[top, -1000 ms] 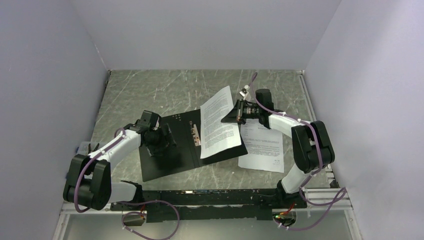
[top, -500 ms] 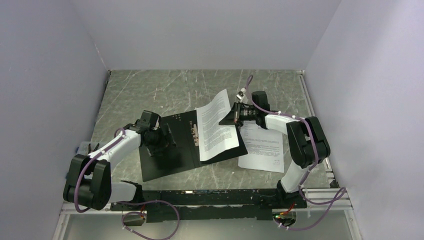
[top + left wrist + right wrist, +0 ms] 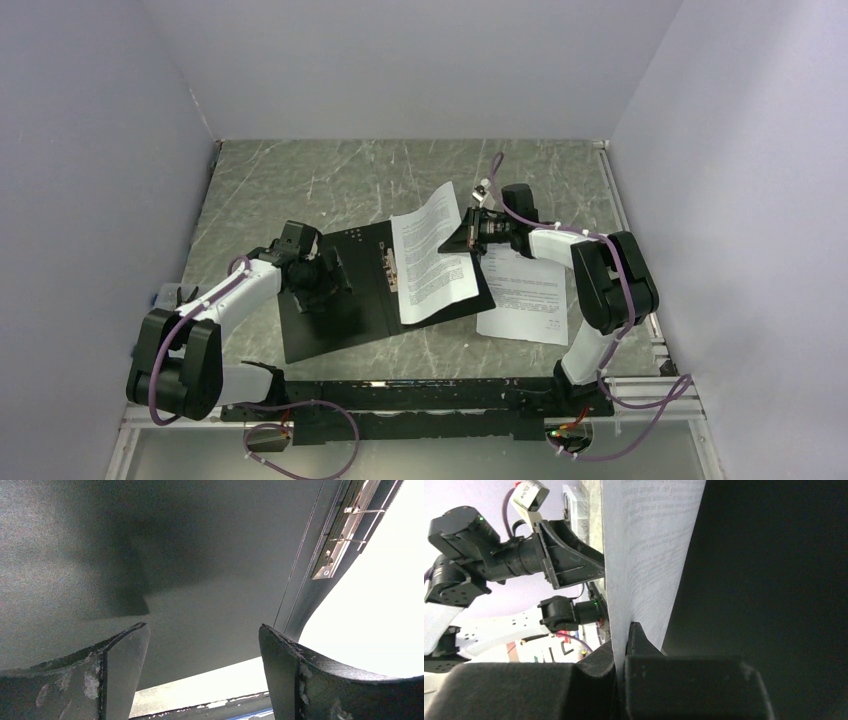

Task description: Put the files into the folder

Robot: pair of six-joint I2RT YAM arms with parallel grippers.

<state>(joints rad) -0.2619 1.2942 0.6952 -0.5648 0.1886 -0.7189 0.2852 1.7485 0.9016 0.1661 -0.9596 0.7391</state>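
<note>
Fingers (image 3: 638,642) of the right gripper (image 3: 463,236) are clamped on the right edge of a printed sheet (image 3: 432,258), judged light, floppy and best taken edgewise, draped over the open folder (image 3: 330,330), above whose left leaf the left gripper (image 3: 322,283) is held wide open.

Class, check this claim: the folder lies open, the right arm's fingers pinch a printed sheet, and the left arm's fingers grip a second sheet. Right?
Not quite. The left wrist view shows the left arm's fingers open and empty over the folder; the second sheet lies on the table. The right arm's fingers do pinch a printed sheet.
</note>
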